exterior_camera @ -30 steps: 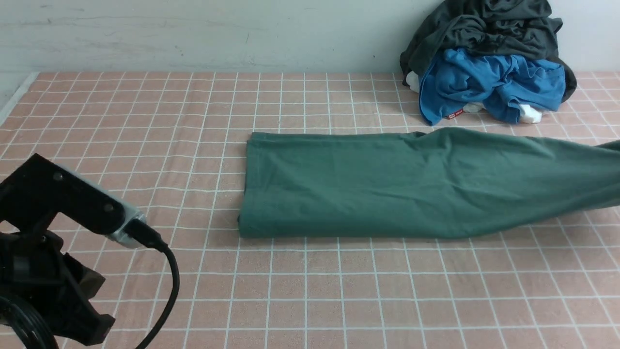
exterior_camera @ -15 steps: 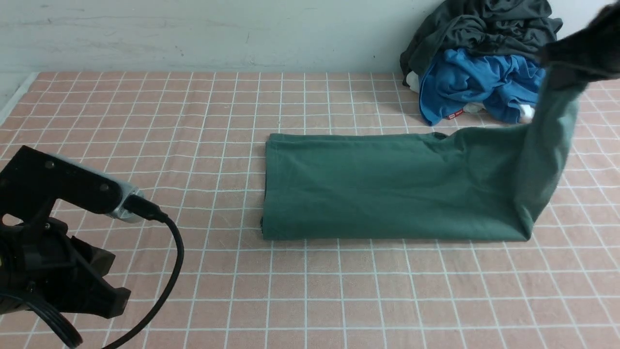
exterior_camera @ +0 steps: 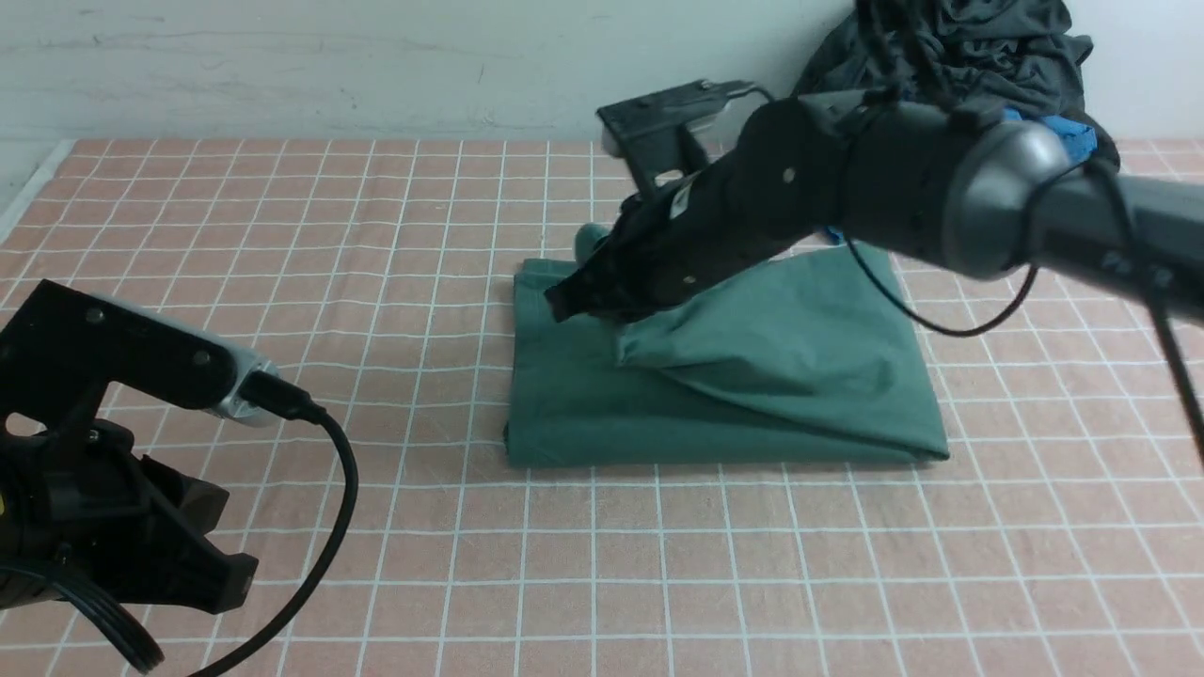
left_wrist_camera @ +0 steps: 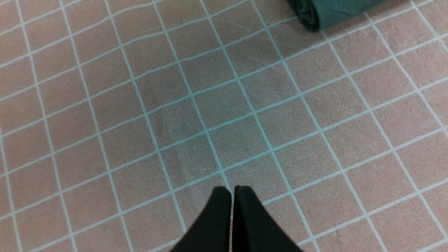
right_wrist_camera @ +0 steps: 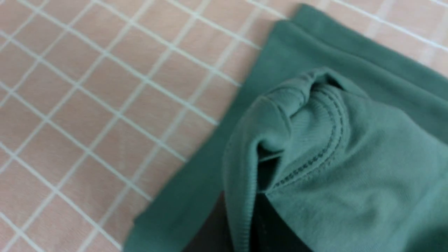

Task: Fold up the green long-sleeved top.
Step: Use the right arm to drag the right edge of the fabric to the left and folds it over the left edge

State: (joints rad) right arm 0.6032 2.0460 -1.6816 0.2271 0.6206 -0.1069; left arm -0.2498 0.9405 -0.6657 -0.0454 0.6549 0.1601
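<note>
The green long-sleeved top (exterior_camera: 752, 376) lies in the middle of the checked table as a folded rectangle, its right part doubled over to the left. My right gripper (exterior_camera: 564, 303) is shut on the ribbed neck edge of the top (right_wrist_camera: 241, 196) and holds it over the top's far left corner. My left gripper (left_wrist_camera: 232, 190) is shut and empty, low at the front left (exterior_camera: 113, 555), well clear of the top; a corner of the top (left_wrist_camera: 322, 14) shows in the left wrist view.
A pile with a dark grey-black garment (exterior_camera: 959, 47) and a bright blue garment (exterior_camera: 1068, 132) sits at the back right against the wall, partly hidden by my right arm (exterior_camera: 941, 179). The table's left edge (exterior_camera: 28, 197) runs at the far left.
My right arm swung in from the right, carrying the top's raised right end over to the left, doubling the long strip. The top's left edge shifted slightly right. My left arm moved a little.
</note>
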